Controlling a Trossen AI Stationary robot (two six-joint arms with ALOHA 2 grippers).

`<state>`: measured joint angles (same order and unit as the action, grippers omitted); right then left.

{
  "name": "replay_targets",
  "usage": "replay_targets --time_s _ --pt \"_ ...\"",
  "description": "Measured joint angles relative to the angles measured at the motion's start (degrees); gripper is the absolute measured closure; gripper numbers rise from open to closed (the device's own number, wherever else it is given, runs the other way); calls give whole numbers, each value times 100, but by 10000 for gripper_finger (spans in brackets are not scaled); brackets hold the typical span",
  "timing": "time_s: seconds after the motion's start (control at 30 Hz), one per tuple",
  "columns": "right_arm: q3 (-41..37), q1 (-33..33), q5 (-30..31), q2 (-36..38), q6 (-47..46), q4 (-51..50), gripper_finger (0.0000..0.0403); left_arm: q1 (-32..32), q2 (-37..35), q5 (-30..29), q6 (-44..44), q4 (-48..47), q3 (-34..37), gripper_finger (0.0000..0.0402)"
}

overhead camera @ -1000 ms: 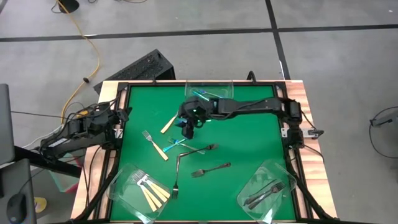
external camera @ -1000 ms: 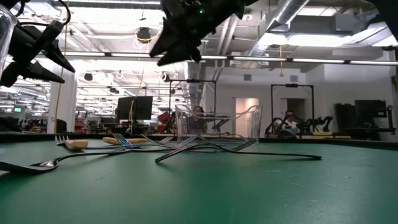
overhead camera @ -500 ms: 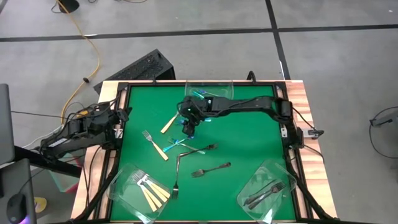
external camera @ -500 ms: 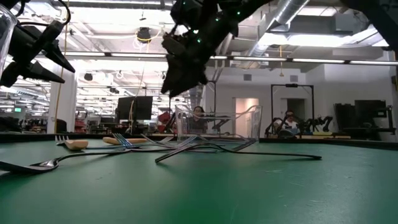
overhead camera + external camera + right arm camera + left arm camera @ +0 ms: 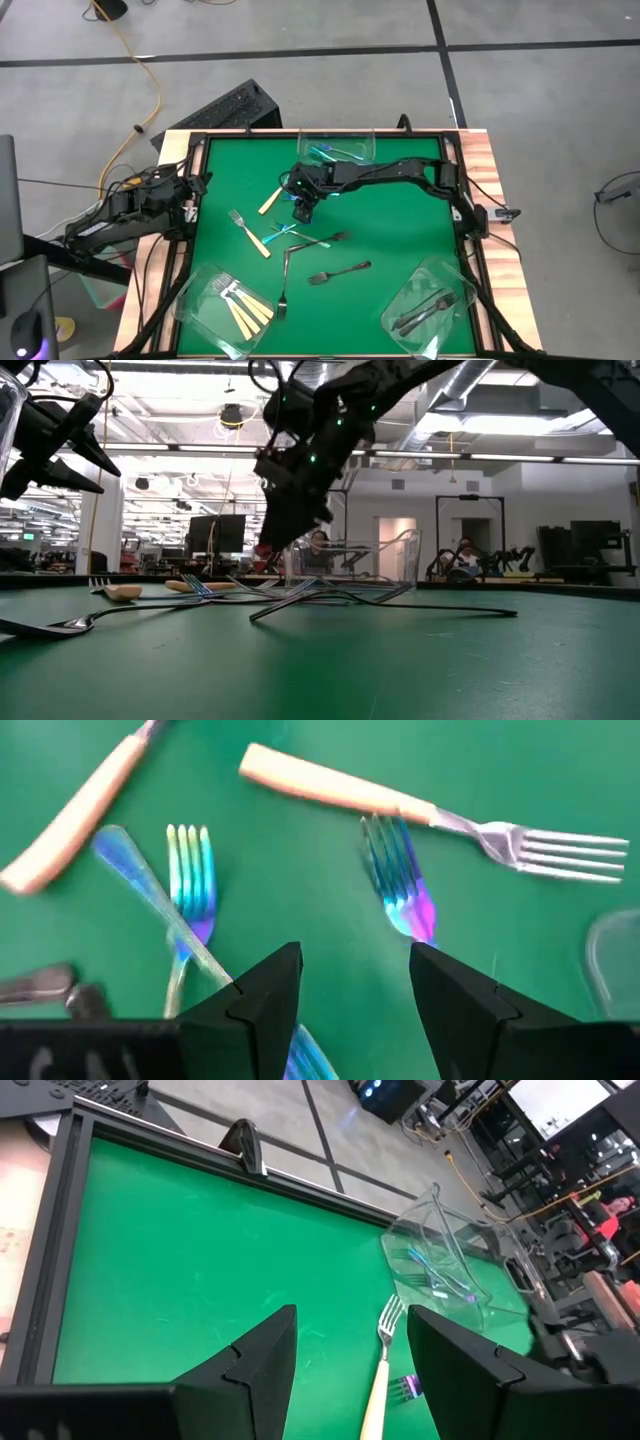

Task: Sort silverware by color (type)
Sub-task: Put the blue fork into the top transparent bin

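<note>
- I see my right gripper (image 5: 303,213) hanging above the green mat (image 5: 400,230), its fingers spread apart and holding nothing.
- Just under it lie two iridescent blue forks (image 5: 190,870), crossed with each other, and a third blue fork (image 5: 400,885) close beside them.
- Two tan-handled forks (image 5: 420,815) lie to the left of this claw.
- Farther out, three dark grey forks (image 5: 340,272) rest on the mat.
- Beyond them, one clear tub (image 5: 225,310) holds tan forks, another tub (image 5: 430,310) holds grey ones, and the far tub (image 5: 340,150) behind the claw holds blue ones.
- My left gripper (image 5: 190,190) waits at the mat's edge, fingers spread, empty.
</note>
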<state>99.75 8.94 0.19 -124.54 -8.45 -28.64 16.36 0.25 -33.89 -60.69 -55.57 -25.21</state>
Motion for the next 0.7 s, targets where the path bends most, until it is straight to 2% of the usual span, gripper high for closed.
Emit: replay_targets --time_s 0.07,0.33,0.7 --pt "26 38 4 -152 100 260 194 0 0 -2 0 0 0 226" --pt "-7 145 -5 -385 107 -65 194 0 0 -19 2 0 0 226" --pt "11 173 -6 -630 135 -6 194 0 0 -20 2 -2 0 226"
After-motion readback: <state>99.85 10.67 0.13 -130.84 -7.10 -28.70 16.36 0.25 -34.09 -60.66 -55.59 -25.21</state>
